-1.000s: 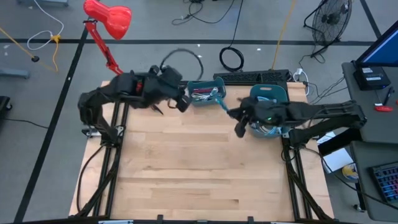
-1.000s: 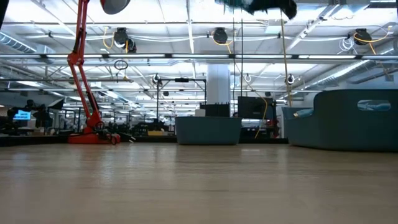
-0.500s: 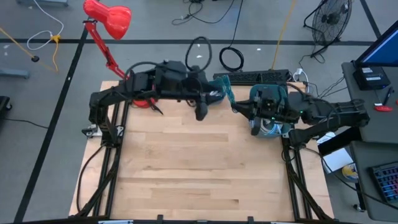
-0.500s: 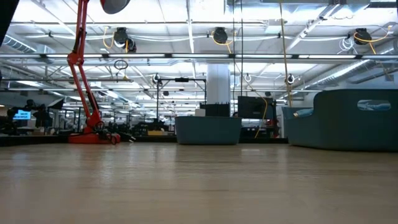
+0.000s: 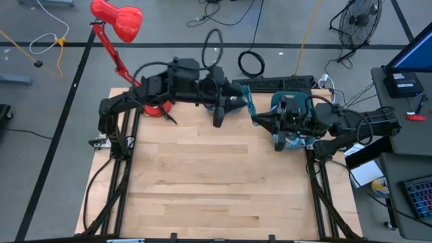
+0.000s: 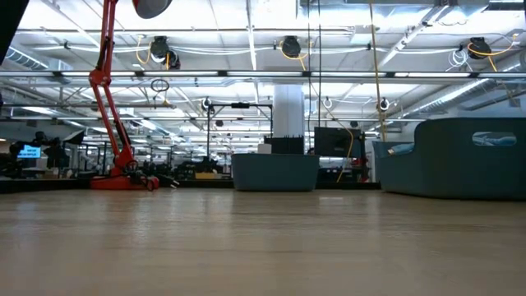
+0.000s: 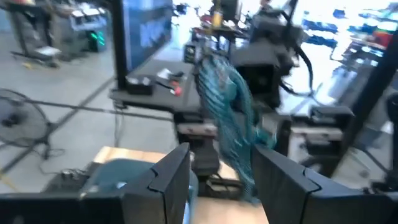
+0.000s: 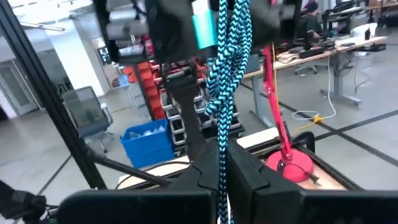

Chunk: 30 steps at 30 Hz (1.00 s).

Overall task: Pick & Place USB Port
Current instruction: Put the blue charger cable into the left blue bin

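While the left gripper [image 5: 237,102] had reached in, spread, the right gripper [image 5: 254,120] pinched the teal cable [image 8: 225,68] over the wooden table [image 5: 202,182].

Above the table's [image 5: 202,182] far edge, the cable [image 5: 247,102] hangs between the left gripper [image 5: 228,104] and right gripper [image 5: 255,121].

no text, label, brand, number or sign is showing clearly enough to be read in any of the views; markings on the far screens and fixtures of the room are staying too blurred or too small to make out.
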Available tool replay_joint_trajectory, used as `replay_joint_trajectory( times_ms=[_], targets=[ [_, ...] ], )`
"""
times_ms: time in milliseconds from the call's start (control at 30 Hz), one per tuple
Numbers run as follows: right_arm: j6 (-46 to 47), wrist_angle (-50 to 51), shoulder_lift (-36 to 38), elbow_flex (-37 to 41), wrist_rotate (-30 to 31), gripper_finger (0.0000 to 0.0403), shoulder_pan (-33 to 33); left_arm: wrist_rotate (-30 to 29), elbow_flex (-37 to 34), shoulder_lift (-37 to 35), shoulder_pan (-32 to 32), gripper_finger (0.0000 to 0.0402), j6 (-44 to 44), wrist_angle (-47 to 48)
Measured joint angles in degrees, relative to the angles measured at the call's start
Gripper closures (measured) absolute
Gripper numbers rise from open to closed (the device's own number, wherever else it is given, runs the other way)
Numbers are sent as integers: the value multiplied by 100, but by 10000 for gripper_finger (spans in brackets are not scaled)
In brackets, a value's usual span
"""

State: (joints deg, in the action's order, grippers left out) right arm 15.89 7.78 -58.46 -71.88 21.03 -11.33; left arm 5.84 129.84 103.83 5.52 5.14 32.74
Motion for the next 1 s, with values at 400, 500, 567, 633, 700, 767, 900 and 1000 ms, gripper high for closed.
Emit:
replay_joint_trajectory(
  times_ms=[400,500,567,633,700,767,900,1000],
  targets=[
    [-309,-412,2,4,33,400,39,34,-4,199,-179,229,137,-26],
    [-309,-413,-37,4,43,400,42,15,-4,207,-179,229,147,-60],
    [-305,-417,-92,4,32,400,42,14,-4,207,-179,229,149,-193],
    [-294,-415,-136,4,22,400,42,12,-4,207,-179,229,173,-350],
    [-292,-469,-205,4,18,399,42,14,-4,207,-166,229,235,-467],
    [-294,-535,-257,4,18,399,40,51,-4,207,-157,229,252,-479],
    [-369,-659,-275,4,27,399,39,235,-4,207,-157,256,289,-349],
    [-405,-659,-275,4,159,399,37,254,-4,207,-170,294,278,-287]
  ],
)
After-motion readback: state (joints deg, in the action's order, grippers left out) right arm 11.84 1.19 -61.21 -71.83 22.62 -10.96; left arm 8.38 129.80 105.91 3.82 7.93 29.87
